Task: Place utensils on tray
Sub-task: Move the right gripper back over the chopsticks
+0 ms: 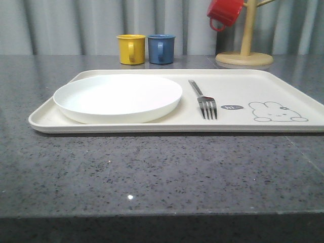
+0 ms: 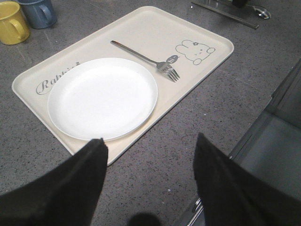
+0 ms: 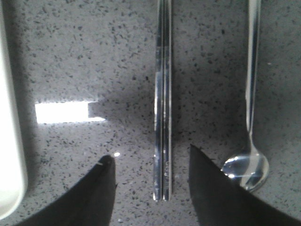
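On the dark speckled countertop [image 1: 152, 172], near its front edge, lies the cream tray [image 1: 283, 81], long side facing the robot. Toward the tray's left end sits a round white plate [image 1: 117, 97]. Just right of the plate, the fork [image 1: 203, 99] lies flat on the tray, tines toward the front edge, handle pointing back; it is close to the plate but not touching it. A rabbit drawing [image 1: 277, 112] marks the tray's front right corner.

Off the tray, on the bare countertop beyond its right end, the chopsticks [image 3: 162, 108] lie pressed side by side, with the spoon [image 3: 250, 117] parallel and a little apart from them. The right gripper [image 3: 151, 169] hovers above the chopsticks, its jaws spread with one finger on either side of the pair, not touching. The left gripper [image 2: 149, 162] hangs over the countertop by the tray's front left corner, jaws spread wide and empty.

Along the countertop's back edge stand a yellow mug [image 1: 131, 49] and a blue mug [image 1: 161, 48], close together, and further right a wooden mug tree [image 1: 245, 45] carrying a red mug [image 1: 224, 12].
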Controlling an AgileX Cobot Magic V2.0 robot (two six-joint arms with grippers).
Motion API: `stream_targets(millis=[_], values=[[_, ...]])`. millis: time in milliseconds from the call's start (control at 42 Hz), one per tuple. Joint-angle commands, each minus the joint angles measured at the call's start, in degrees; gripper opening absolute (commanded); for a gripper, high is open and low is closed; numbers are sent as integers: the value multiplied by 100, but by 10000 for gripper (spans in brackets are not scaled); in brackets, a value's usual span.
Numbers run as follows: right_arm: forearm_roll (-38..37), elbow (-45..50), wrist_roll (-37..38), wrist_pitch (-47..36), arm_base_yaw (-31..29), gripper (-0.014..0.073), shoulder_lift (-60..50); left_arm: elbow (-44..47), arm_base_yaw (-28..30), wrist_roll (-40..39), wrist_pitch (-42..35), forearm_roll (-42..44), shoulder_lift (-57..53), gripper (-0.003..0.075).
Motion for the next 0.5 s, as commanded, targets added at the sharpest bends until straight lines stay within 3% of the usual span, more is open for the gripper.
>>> stream_targets(millis=[0, 476], values=[[58, -110, -166, -52, -64, 395, -38, -149, -48, -55, -417, -17, 15, 409], [-107, -110, -169, -62, -64, 388, 600, -149, -48, -55, -417, -17, 15, 409]])
